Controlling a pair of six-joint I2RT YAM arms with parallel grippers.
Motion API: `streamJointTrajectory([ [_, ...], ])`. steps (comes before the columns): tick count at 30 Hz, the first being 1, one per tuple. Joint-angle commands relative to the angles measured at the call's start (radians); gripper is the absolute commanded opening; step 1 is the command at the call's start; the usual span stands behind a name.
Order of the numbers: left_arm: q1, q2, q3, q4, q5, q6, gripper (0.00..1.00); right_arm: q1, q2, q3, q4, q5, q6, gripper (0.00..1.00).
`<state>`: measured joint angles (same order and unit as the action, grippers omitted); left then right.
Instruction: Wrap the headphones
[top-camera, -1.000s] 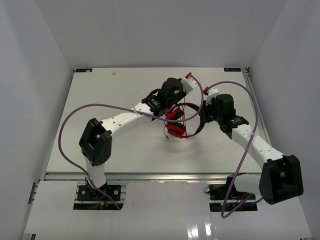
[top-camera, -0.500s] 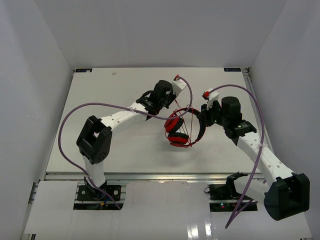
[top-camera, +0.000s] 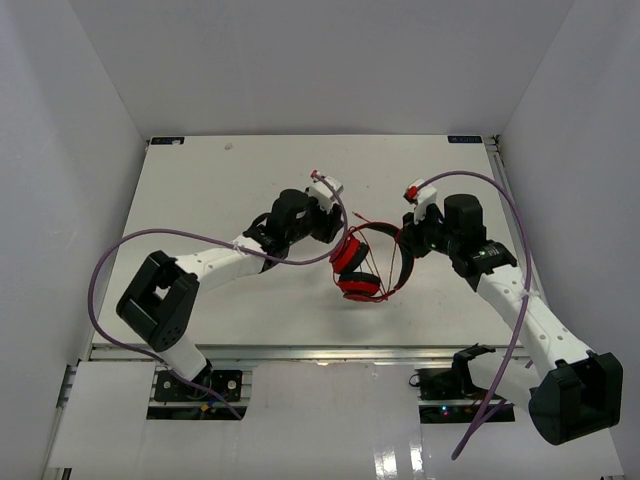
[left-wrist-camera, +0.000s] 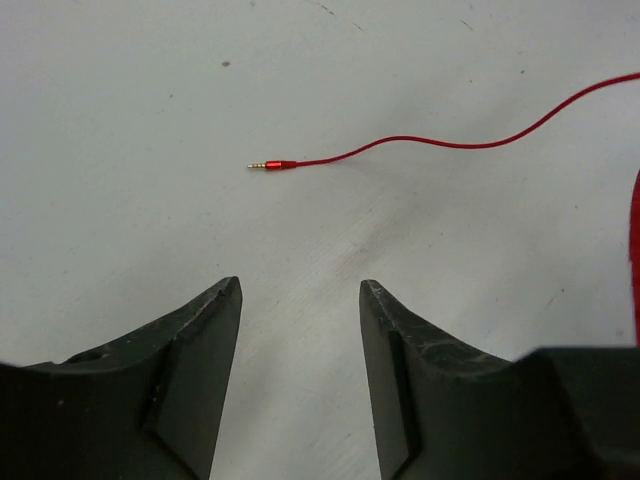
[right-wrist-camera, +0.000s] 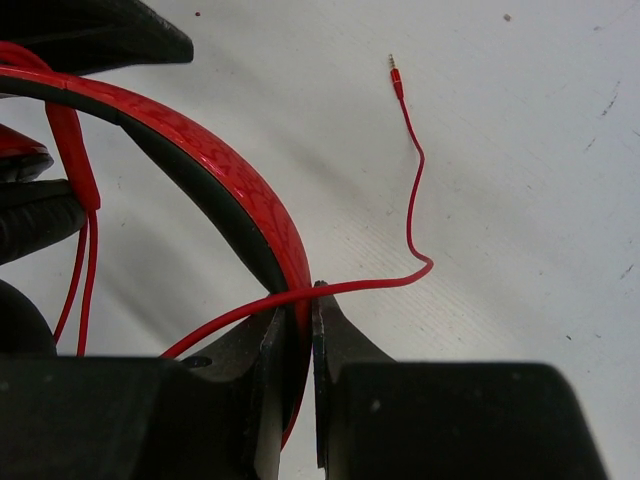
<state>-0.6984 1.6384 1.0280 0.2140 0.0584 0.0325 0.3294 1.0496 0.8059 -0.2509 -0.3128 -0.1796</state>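
Note:
The red headphones (top-camera: 358, 270) with black padding hang tilted just above the table centre, their band (right-wrist-camera: 240, 190) clamped between my right gripper's (right-wrist-camera: 297, 312) shut jaws. My right gripper (top-camera: 406, 240) is at the band's right side. The thin red cord (right-wrist-camera: 412, 200) crosses over the right fingertips and runs out in the air above the table to its plug (right-wrist-camera: 396, 75). My left gripper (left-wrist-camera: 300, 290) is open and empty, low over the table, with the plug (left-wrist-camera: 272, 165) ahead of it. In the top view my left gripper (top-camera: 328, 228) is just left of the ear cups.
Thick purple robot cables (top-camera: 180, 235) loop off both arms. The white table (top-camera: 200, 190) is walled on the left, back and right. Its right edge (top-camera: 510, 200) runs close behind my right arm.
My left arm has drawn back left and toward the near side, away from above the headphones, and dropped lower. The headphones swung slightly; my right gripper keeps hold of the band.

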Motion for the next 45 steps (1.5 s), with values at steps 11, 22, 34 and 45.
streamJointTrajectory([
  [11, 0.036, 0.002, -0.248, 0.595, 0.445, -0.154, 0.71, -0.002, -0.002, 0.228, -0.423, -0.283, -0.444, 0.08],
  [22, 0.029, 0.168, -0.272, 0.951, 0.679, -0.251, 0.81, -0.003, 0.018, 0.293, -0.67, -0.361, -0.778, 0.08],
  [34, -0.054, 0.323, -0.126, 0.878, 0.692, -0.136, 0.82, -0.001, 0.055, 0.335, -0.756, -0.418, -0.866, 0.08],
  [45, -0.09, 0.478, 0.047, 0.799, 0.639, -0.133, 0.38, -0.003, 0.067, 0.375, -0.784, -0.459, -0.863, 0.08],
])
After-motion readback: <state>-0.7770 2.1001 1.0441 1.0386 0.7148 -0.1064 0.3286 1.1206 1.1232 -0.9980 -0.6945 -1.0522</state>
